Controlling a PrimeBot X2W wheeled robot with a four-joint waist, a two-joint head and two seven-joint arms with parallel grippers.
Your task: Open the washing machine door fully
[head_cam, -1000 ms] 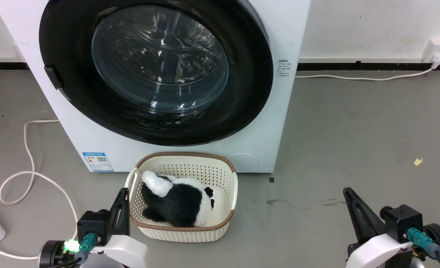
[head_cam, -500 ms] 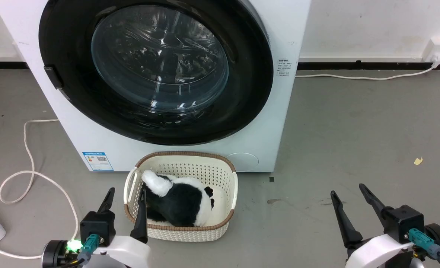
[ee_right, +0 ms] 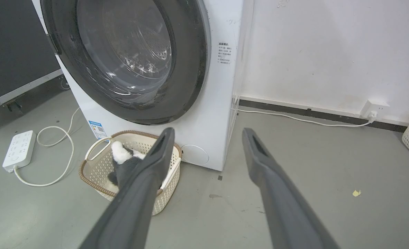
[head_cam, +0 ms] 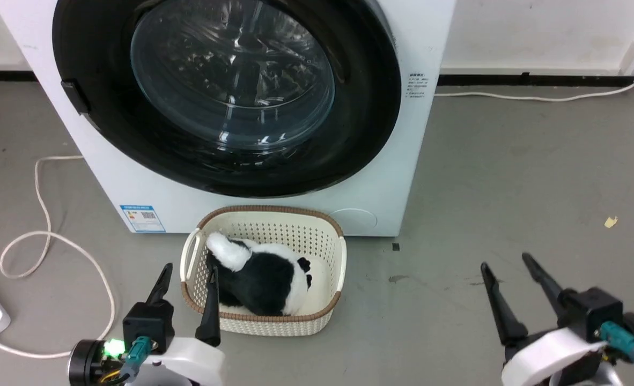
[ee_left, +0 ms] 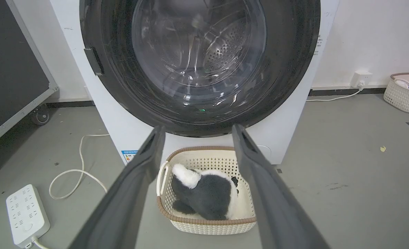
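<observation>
Left end effector has spread above grey floor.

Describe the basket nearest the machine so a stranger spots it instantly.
Find the white washing machine; on the floor right before it sits a cream, brown-rimmed basket. Unlike the far basket, it holds a black-and-white plush toy.

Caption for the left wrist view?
Open left end effector faces the closed washing machine door; a basket holding a plush toy sits below.
</observation>
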